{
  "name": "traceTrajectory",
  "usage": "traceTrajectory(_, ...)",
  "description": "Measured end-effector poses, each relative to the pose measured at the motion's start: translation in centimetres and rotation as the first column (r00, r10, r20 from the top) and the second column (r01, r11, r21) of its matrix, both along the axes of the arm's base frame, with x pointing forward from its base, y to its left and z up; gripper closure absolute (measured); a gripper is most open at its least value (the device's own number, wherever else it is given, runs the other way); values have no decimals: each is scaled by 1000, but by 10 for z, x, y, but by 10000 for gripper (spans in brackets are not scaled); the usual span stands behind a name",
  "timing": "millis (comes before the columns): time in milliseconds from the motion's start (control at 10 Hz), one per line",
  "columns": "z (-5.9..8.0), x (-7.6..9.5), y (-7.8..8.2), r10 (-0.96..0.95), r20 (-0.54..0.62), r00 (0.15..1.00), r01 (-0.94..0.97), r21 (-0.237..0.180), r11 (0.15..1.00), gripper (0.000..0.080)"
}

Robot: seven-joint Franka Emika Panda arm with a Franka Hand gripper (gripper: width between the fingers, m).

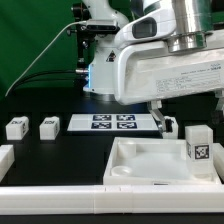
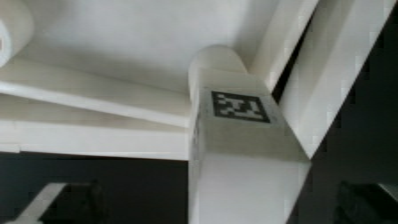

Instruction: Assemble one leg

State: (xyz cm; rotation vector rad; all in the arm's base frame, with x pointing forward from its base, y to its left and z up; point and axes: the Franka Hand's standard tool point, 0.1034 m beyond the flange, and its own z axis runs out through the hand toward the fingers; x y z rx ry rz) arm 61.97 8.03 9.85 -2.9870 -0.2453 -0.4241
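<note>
One leg (image 1: 198, 145), a white block with a black-and-white tag, stands upright in the right corner of the white tray (image 1: 140, 165). My gripper (image 1: 190, 115) hangs just above it. In the wrist view this leg (image 2: 240, 120) runs up between my dark fingers (image 2: 45, 205), with a gap on each side; my gripper (image 2: 214, 212) is open and holds nothing. Two more legs (image 1: 16, 127) (image 1: 48, 126) lie on the black table at the exterior view's left. A small white piece (image 1: 170, 127) behind the tray may be another leg.
The marker board (image 1: 112, 122) lies flat behind the tray. A white rail (image 1: 60, 190) runs along the table's front edge, with a white block (image 1: 5, 158) at its left end. The arm's body fills the exterior view's upper right.
</note>
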Motion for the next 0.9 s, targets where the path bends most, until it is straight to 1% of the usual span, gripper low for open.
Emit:
traceTrajectory(400,0,0,-1,-1,-1,1000,1,0,1000,150)
traceTrajectory(500,-1,-1,0,-18,-10,1000,18,6,1000,150)
traceTrajectory(600,-5,-8,2,-79,-73,994,81,26,996,150)
traceTrajectory(700,-5,-11,5,-86,-120,989,91,31,995,150)
traceTrajectory(900,-3,-9,5,-86,-165,983,92,35,995,150)
